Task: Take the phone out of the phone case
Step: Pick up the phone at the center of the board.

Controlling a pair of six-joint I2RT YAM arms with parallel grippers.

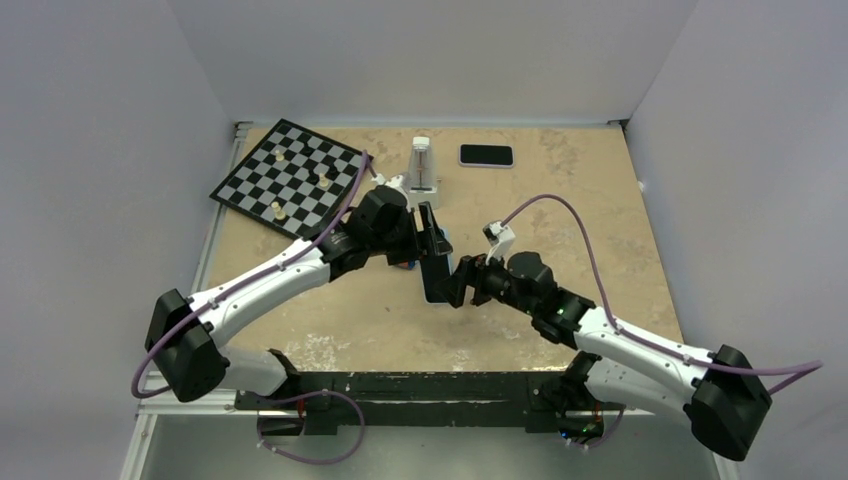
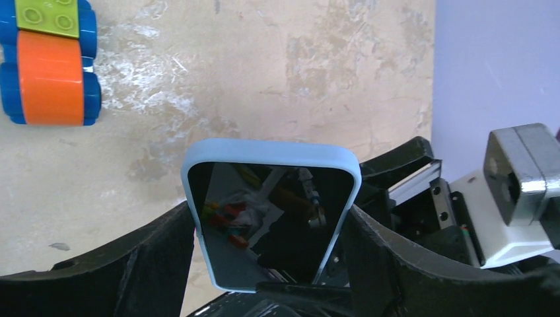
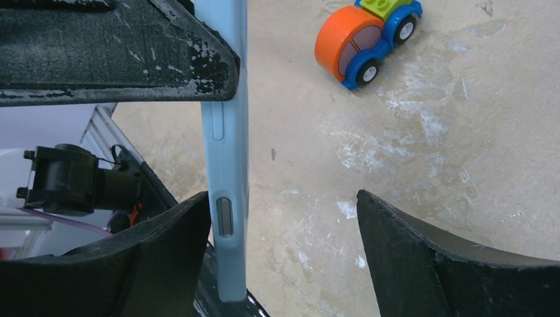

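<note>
Pale-blue phone case, phone seated inside, is held above the table, left gripper clamped across its width; right gripper wide apart astride one edge, holding nothing. Risk: prying here may twist case loose, dropping both

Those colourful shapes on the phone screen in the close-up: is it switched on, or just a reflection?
Left wrist view: probably a reflection; the phone looks dark and glossy, mirroring clutter. Right wrist view: the matte blue case shows no glare, the toy car is sharp. Top external view: even light, soft shadows.
</note>
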